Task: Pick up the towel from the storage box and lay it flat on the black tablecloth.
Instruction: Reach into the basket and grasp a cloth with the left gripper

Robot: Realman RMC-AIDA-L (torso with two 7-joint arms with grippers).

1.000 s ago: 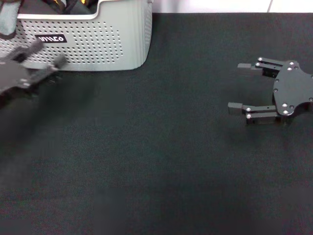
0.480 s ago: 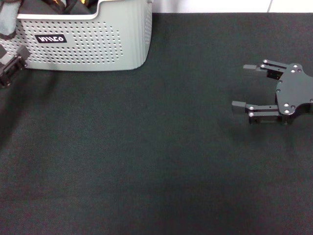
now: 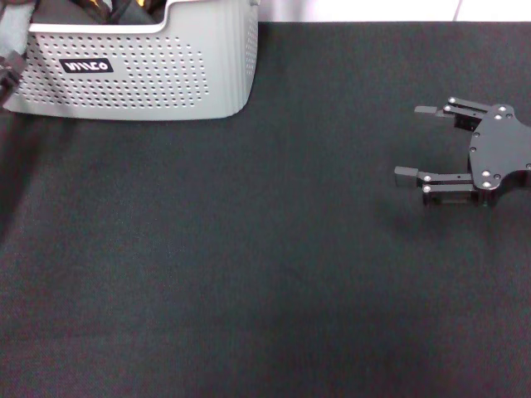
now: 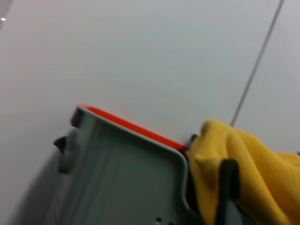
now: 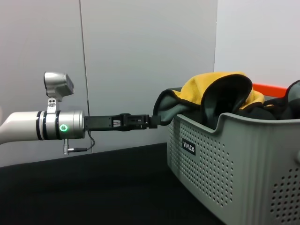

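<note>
1. Our left gripper (image 5: 157,120) had swung from the black tablecloth (image 3: 249,265) to the storage box (image 3: 149,79); its fingers now pinched the towel (image 5: 211,96), still heaped inside.
2. Our right gripper (image 3: 419,143) sat parked, fingers apart.

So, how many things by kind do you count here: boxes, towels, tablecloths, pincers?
Storage box: 1
Towel, bunched in the box: 1
Black tablecloth: 1
Pincers: 2, the left pincer at the towel's edge, the right pincer open above the cloth
Total: 5
</note>
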